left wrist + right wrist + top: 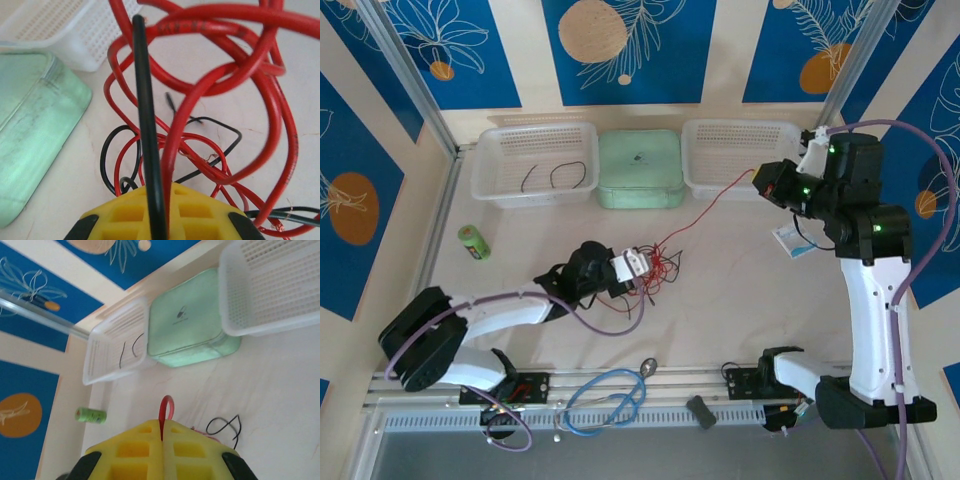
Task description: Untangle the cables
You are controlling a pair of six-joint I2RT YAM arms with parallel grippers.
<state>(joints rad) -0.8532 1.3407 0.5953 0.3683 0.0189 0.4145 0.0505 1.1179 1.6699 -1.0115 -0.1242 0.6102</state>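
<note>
Fig. Both grippers pinching strands of the cables (660,268) tangled near the middle of the table (740,290).
My left gripper (638,266), at the tangle's left side, has its fingers pressed together on a black cable (145,115) that rises between the pads through red loops. My right gripper (762,184), up over the front edge of the right basket, is clamped on a red cable (712,212) that runs almost straight back to the tangle. A short loop of it shows above my pads.
</note>
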